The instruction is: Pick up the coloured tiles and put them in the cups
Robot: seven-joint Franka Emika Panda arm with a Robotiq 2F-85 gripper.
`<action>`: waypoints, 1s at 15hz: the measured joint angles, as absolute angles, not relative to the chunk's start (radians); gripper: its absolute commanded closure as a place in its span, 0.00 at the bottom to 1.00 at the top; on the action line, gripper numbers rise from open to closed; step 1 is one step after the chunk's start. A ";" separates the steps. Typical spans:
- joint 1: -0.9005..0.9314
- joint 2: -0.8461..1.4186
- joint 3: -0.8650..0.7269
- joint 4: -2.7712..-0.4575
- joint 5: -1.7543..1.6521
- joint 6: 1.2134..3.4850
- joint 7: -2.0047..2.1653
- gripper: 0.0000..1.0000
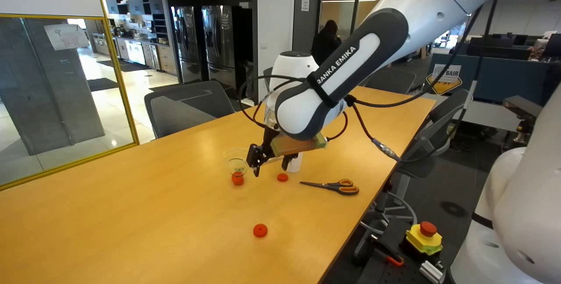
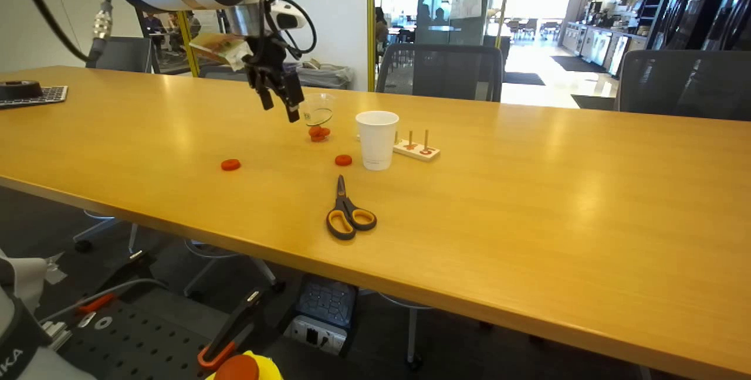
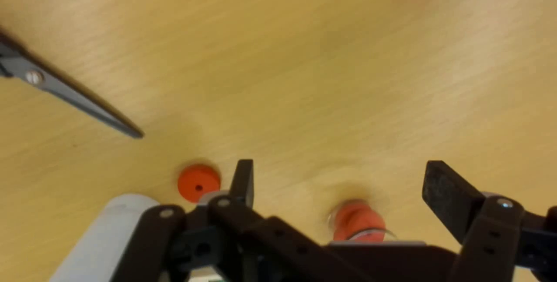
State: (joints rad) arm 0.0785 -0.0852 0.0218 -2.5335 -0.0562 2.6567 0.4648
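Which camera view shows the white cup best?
Best is an exterior view where the white cup shows whole. In an exterior view with the robot arm blocking, its top is hidden; the wrist view crops it.

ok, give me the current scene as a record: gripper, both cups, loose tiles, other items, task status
gripper: open, holding nothing, above the table
clear cup: on the table; several red tiles inside, exact count unclear
white cup: upright; contents hidden in all views
loose tiles: two seen; one red tile beside the white cup, a second red tile farther off
other items: scissors, peg board partly behind the white cup
task status: partly done
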 measured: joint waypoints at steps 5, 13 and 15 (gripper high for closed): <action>0.083 -0.132 0.110 -2.678 -0.032 2.657 0.469 0.00; 0.121 -0.055 0.201 -2.704 -0.025 2.689 0.512 0.00; 0.134 -0.029 0.204 -2.702 -0.019 2.720 0.519 0.00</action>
State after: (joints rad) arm 0.1336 -0.0290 0.2037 -2.7024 -0.0185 2.7204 0.5186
